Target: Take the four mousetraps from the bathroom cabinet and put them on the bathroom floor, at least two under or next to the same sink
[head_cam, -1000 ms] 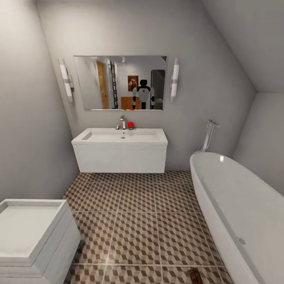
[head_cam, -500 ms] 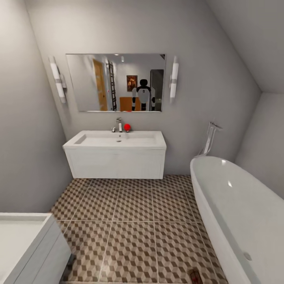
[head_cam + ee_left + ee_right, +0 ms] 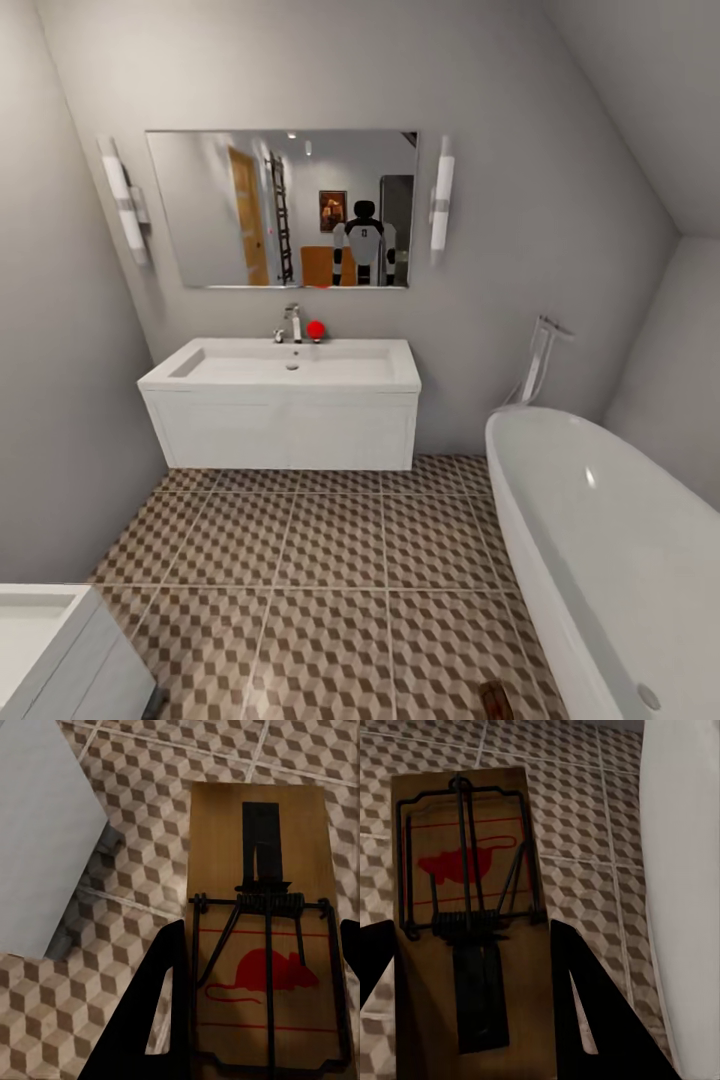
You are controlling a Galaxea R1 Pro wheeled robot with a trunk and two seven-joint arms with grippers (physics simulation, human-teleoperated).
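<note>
Each gripper clamps 1 mousetrap: left gripper (image 3: 259, 1005) holds its mousetrap (image 3: 259, 870), right gripper (image 3: 472, 967) its mousetrap (image 3: 465, 870). Sink vanity (image 3: 285, 415) at 12 o'clock; releasing high risks a bounce across the cube-patterned tiles (image 3: 330, 560).

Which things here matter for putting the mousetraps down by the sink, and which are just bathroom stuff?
Belongs to the job:
mousetrap in the left claw
mousetrap in the right claw
cube-pattern floor
sink on the white vanity

Just there:
bathtub
mirror
wall lights
red ball by the tap
</note>
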